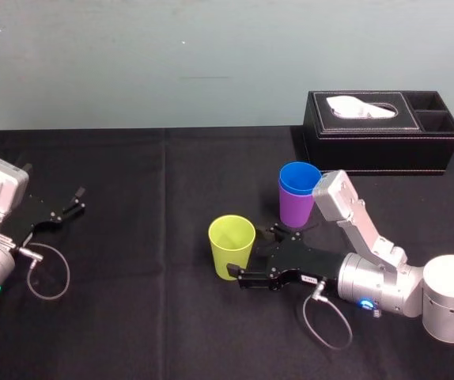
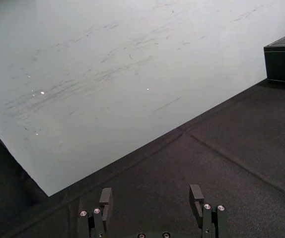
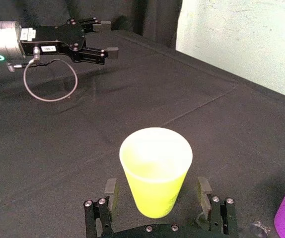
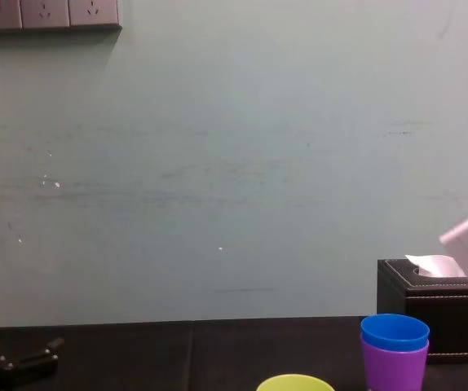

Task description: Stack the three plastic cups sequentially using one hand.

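The right gripper point(image 3: 157, 188) has its thin black fingers point(image 3: 110, 191) spread wide, one on each side of the yellow-green cup point(image 3: 156, 163). From the wrist camera I can see a gap between each finger and the cup wall, so it straddles the lower part of the cup without squeezing it. The cup stands upright, mouth up, on the black cloth point(image 1: 148, 317) near the middle of the table.

From above, the right gripper point(image 1: 255, 253) reaches in from the robot's right, with its silver arm and white boxy part point(image 1: 339, 198) trailing back toward the near right corner. A thin cable point(image 1: 326, 321) loops out beside the wrist.

Just behind and to the right of the yellow-green cup point(image 1: 232, 245) stand the other two cups, already nested. The blue cup point(image 1: 300, 176) sits inside the purple cup point(image 1: 296, 209), with only its upper band above the purple rim. The pair is apart from the yellow-green one and close to the arm's boxy part. From the chest camera, the blue cup point(image 4: 394, 331) tops the purple cup point(image 4: 394, 366), and the yellow-green rim point(image 4: 295, 383) shows to their left.

Farther back on the right is a black tissue box point(image 1: 381, 138), against the pale wall point(image 1: 172, 63).

The left gripper point(image 1: 77, 200) rests far off at the table's left side, its fingers point(image 2: 105, 196) held apart around nothing.
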